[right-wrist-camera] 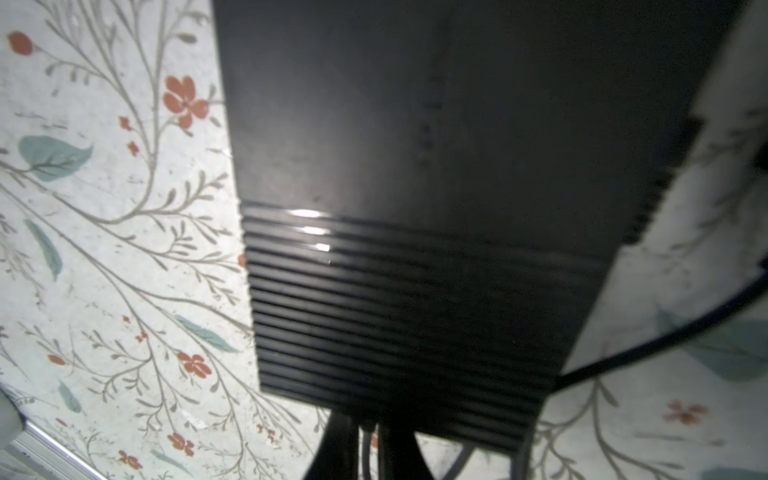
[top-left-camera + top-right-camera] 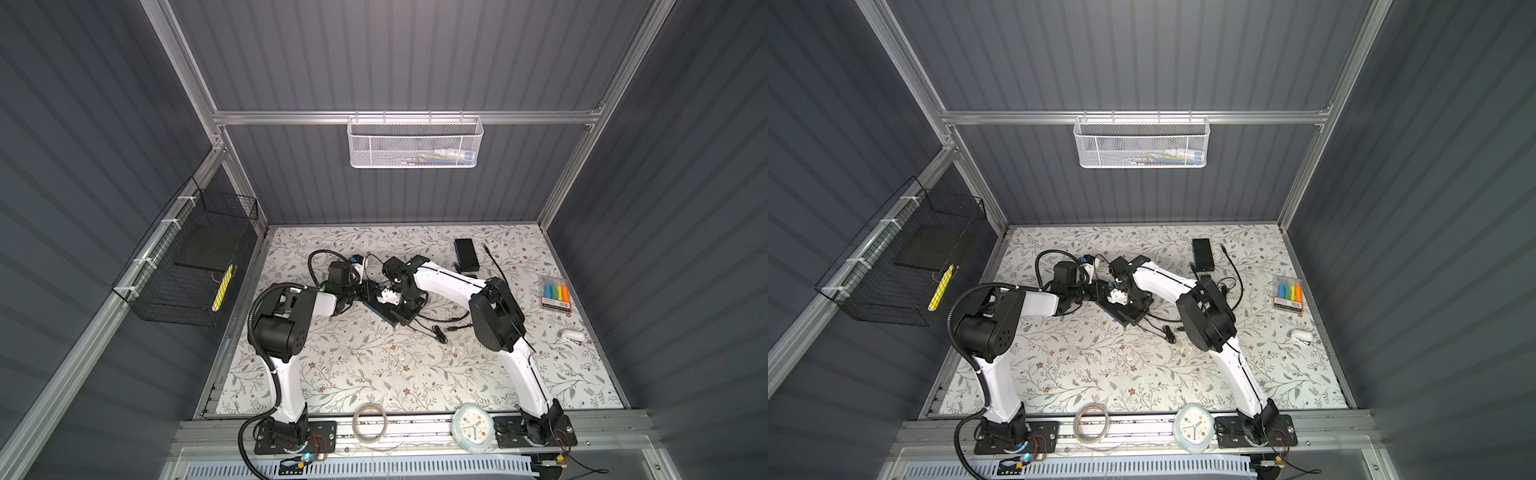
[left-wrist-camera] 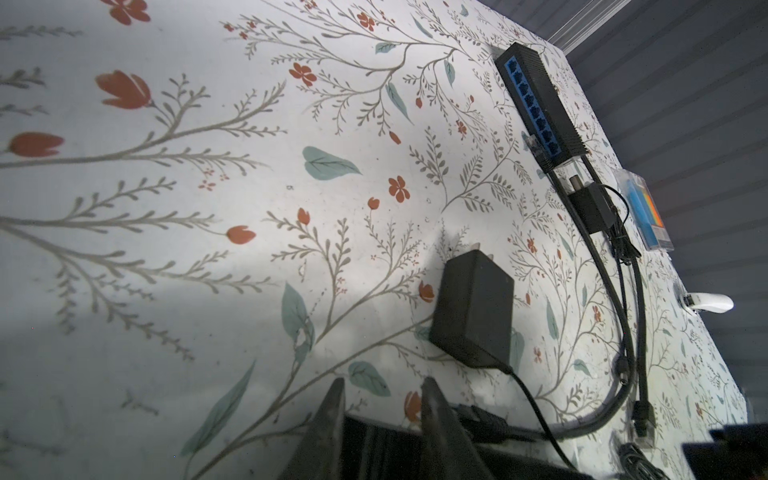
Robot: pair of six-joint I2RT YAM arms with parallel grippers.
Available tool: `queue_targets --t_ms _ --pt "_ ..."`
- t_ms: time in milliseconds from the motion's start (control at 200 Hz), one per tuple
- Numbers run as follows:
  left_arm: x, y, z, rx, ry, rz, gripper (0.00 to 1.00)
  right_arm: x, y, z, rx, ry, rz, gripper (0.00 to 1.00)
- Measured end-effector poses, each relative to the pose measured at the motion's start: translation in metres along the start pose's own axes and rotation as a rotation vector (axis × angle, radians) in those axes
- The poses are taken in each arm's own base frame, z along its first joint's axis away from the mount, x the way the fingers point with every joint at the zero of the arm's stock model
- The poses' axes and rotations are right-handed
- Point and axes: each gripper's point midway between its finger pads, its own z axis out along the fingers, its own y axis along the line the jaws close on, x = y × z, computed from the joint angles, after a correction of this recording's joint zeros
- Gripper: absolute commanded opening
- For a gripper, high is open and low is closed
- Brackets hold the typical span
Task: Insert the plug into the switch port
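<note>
Floral paper covers the table [image 2: 374, 374] between grey ribbed walls [image 2: 395, 62]. Near its middle lies the black switch [image 1: 415, 166], whose ribbed top fills the right wrist view. In both top views the two arms cover most of it and leave only a blue edge [image 2: 380, 314] [image 2: 1116, 314] showing. The plug itself cannot be made out.

The right gripper [image 1: 365, 424] sits at the switch's ribbed end. Its fingers [image 1: 332, 449] are drawn almost together around a thin grey strip too blurred to name. The left gripper [image 3: 383, 386] meets the switch from the other side. Its fingers [image 3: 332, 419] stand partly apart, and the dark ribbed body fills the gap before the frame edge cuts it off.

Just beyond rests a black power adapter [image 3: 473, 311], its cord [image 3: 534, 409] running down past the fingers. Farther back, a second switch [image 3: 536, 104] shows a blue port row, with cables [image 3: 623, 311] trailing beside it.
</note>
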Motion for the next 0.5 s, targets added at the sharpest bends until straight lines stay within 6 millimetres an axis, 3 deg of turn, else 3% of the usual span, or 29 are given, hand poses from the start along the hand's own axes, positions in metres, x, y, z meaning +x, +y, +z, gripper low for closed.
queue_targets --t_ms 500 --pt "0.004 0.011 -0.009 -0.096 0.038 -0.037 0.32 -0.005 0.003 0.000 0.002 -0.140 0.069 0.25"
